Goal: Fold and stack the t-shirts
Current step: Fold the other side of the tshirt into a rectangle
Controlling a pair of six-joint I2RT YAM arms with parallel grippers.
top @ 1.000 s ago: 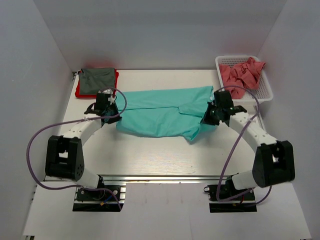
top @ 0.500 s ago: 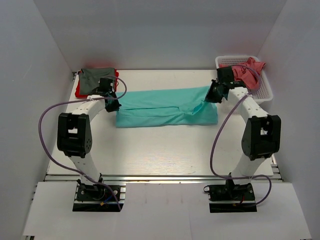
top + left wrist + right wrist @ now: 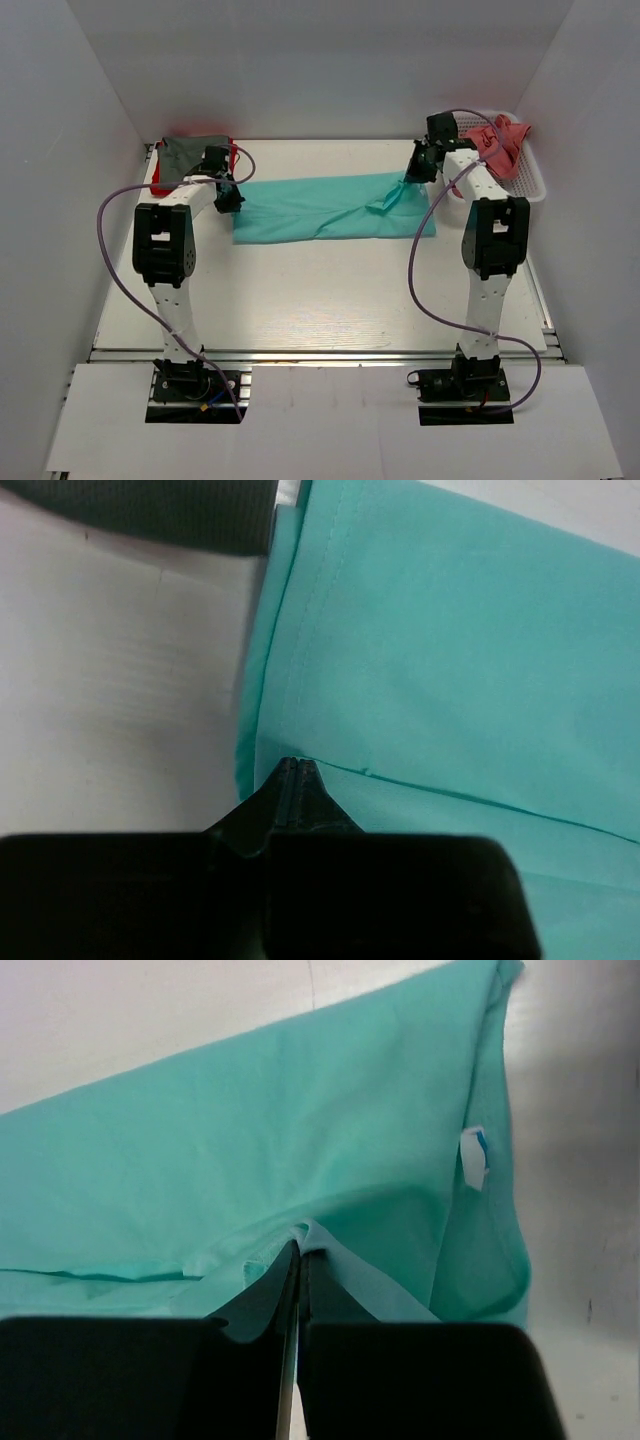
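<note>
A teal-green t-shirt [image 3: 320,208] lies across the middle of the table as a long doubled band. My left gripper [image 3: 231,197] is shut on its left end; in the left wrist view the fingertips [image 3: 298,766] pinch the upper layer's edge of the teal cloth [image 3: 460,660]. My right gripper [image 3: 409,177] is shut on a raised fold at the shirt's right end; in the right wrist view it [image 3: 301,1232] nips a peak of teal cloth [image 3: 250,1140]. A dark grey shirt [image 3: 190,157] lies on a bright red one [image 3: 159,185] at the back left. Salmon-pink shirts [image 3: 497,145] sit in the basket.
A white mesh basket [image 3: 534,173] stands at the back right, close to the right arm. The grey shirt's edge [image 3: 160,510] shows just beyond the left gripper. A white label [image 3: 473,1156] hangs on the teal shirt's right edge. White walls enclose the table.
Both grippers have moved from mid-table toward the back, carrying the teal shirt's near edge over it. The shirt is now a narrower band.
</note>
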